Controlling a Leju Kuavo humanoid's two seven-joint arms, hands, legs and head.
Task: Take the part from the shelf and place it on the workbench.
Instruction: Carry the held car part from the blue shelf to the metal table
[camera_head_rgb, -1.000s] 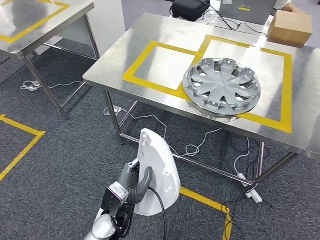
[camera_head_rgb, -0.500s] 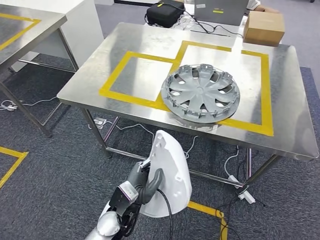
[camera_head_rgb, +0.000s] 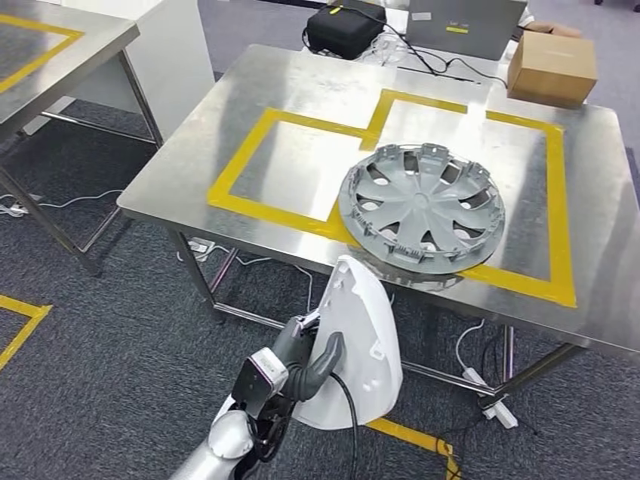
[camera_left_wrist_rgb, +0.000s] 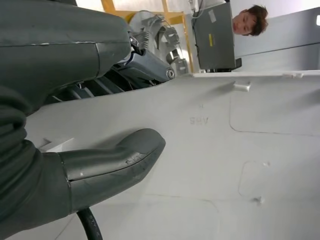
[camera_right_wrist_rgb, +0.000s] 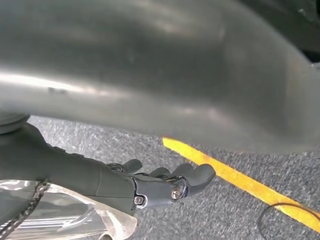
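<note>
left hand (camera_head_rgb: 302, 365) grips white part (camera_head_rgb: 362, 345), seemingly below the workbench (camera_head_rgb: 189, 160) edge.

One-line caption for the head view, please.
Left hand holds white part before steel workbench bearing a silver hubcap.

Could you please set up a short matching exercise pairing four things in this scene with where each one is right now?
Things:
1. white part
2. hubcap
3. cardboard box
4. black bag

Places:
A. far right corner of the workbench
B. lying on the yellow tape outline
C. held by the left hand, below the bench edge
D. beyond the bench's far edge, by the cables

Pairs: 1-C, 2-B, 3-A, 4-D
</note>
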